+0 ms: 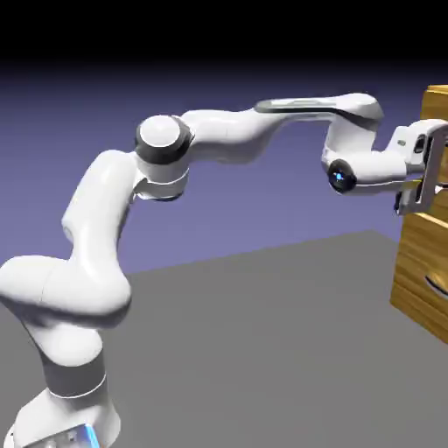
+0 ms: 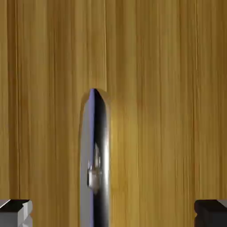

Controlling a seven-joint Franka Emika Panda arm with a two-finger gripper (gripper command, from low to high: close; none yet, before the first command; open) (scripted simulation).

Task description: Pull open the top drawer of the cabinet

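Showing striped golden-brown drawer front [image 2: 150, 111], shiny curved handle [image 2: 101, 164], hand [image 2: 113, 213] spread apart

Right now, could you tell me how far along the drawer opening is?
The arm has already reached the cabinet. In hand: the open gripper has its fingertips on either side of the handle, apart from it. Left: closing on it and pulling.

Grey tbl [image 1: 245, 350], arm base [image 1: 98, 409] on exterior view's left, wood cab. [image 1: 416, 258] on exterior view's right
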